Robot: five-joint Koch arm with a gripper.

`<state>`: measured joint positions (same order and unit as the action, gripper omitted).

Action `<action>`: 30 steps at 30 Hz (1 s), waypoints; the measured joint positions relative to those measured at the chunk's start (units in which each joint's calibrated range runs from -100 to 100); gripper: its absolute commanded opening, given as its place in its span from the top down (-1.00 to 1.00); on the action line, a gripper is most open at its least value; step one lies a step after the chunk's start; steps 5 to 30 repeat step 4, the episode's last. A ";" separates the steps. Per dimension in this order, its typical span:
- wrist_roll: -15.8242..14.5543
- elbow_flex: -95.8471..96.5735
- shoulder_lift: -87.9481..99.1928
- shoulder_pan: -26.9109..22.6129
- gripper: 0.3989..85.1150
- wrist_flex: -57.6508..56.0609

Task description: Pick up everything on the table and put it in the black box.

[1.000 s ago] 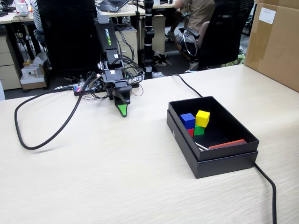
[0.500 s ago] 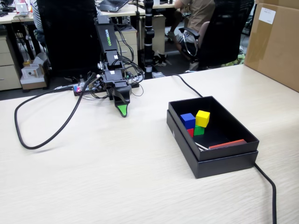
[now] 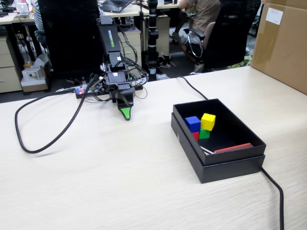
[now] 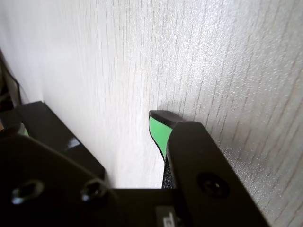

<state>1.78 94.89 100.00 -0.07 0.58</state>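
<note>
The fingers (image 3: 125, 114) hung empty near the worktop's (image 3: 120, 182) back edge; 2 green-faced tips (image 4: 158, 132) showed wide apart in the wrist view, so they were open. Toward the right edge, only the fixed view showed the black box (image 3: 230, 168) holding 4 small cubes: blue (image 3: 193, 123) on red (image 3: 195, 136), yellow (image 3: 208, 121) on green (image 3: 205, 134).

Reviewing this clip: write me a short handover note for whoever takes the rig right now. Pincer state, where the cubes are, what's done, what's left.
Pincer: empty, tip down at the table near the arm's base; open.
Cubes: all four in the black box, clustered at its left end in the fixed view: yellow cube raised beside the blue cube, green cube and red cube beneath.
Done: no cube shows on the table.
Left: nothing apparent. Thin red stick and white stick also lie in the box.
</note>
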 measured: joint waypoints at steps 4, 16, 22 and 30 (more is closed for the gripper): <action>0.00 0.00 0.00 0.00 -0.16 0.00; 0.00 0.00 0.00 0.00 -0.16 0.00; 0.00 0.00 0.00 0.00 -0.16 0.00; 0.00 0.00 0.00 0.00 -0.16 0.00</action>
